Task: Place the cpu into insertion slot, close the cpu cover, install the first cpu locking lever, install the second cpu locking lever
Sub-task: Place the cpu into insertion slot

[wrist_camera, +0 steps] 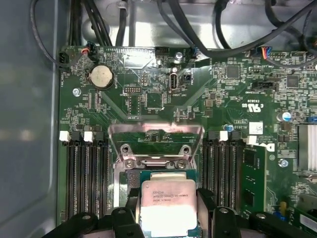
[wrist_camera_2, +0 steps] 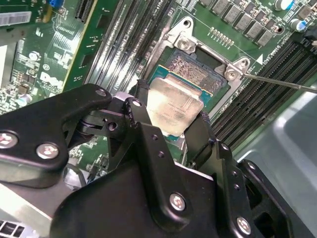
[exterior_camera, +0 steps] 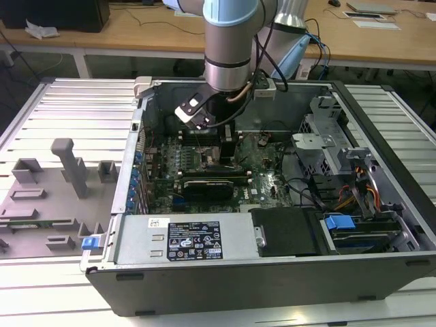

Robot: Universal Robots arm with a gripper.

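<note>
Ribbed metal table [exterior_camera: 409, 122] carried an open computer case [exterior_camera: 238, 293], with a grey fixture tray [exterior_camera: 41, 204] beside it at the exterior view's left. Inside the case a green motherboard [exterior_camera: 266, 184] lay flat on the floor. A labelled power supply box [exterior_camera: 191, 238] ran along the wall nearest the camera. A metal drive cage [exterior_camera: 327, 136] stood toward the exterior view's right, cables trailing below it. The arm [exterior_camera: 231, 41] reached down into the case over the board. On the board the insertion slot [wrist_camera_2: 195, 69] sat between two banks of long memory slots [wrist_camera: 84, 173]. Part of its glinting contact field was bare and the rest was hidden under the chip. The cpu cover [wrist_camera: 156, 128] stood swung up and open on the side of the slot away from the gripper, green board showing through its square window. A thin locking lever [wrist_camera_2: 277, 82] stuck out free across the memory slots on one side. The cpu [wrist_camera: 168, 203], silvery top upward, was in the gripper [wrist_camera_2: 172, 106]. It overlapped the slot's edge rather than sitting squared within the rim (whether its underside touched the slot could not be told). The black fingers [wrist_camera: 205, 198] were parted by just the chip's width, one on each of two opposite edges, clamped onto it.
</note>
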